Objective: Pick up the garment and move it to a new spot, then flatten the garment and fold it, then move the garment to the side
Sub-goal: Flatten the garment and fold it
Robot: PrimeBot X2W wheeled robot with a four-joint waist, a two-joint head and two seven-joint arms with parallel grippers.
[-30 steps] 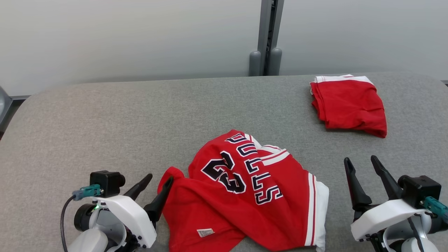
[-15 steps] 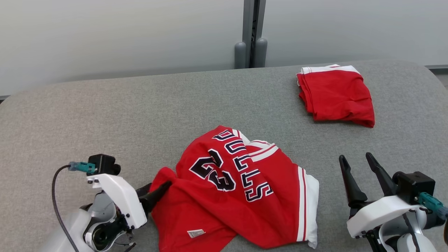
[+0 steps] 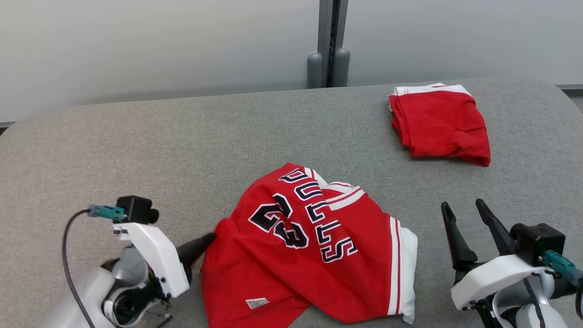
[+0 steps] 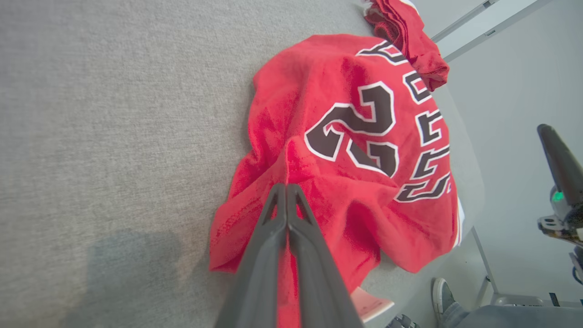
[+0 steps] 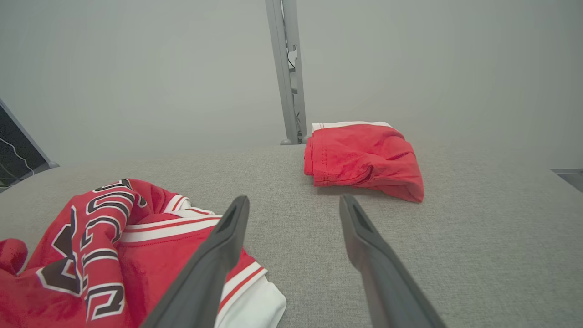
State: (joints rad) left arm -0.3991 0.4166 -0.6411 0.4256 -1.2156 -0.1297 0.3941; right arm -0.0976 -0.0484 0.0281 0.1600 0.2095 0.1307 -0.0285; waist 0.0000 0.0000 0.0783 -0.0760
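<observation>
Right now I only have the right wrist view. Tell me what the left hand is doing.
Observer: The left hand is shut, pinching a ridge of cloth at the left edge of the jersey.
Operator: Name a landmark on the jersey's near side.
Observer: A small white label shows close to its near edge, toward the left hand.
Operator: Check the floor beside the table.
Observer: A person's shoe is on the floor just past the edge of the table.
</observation>
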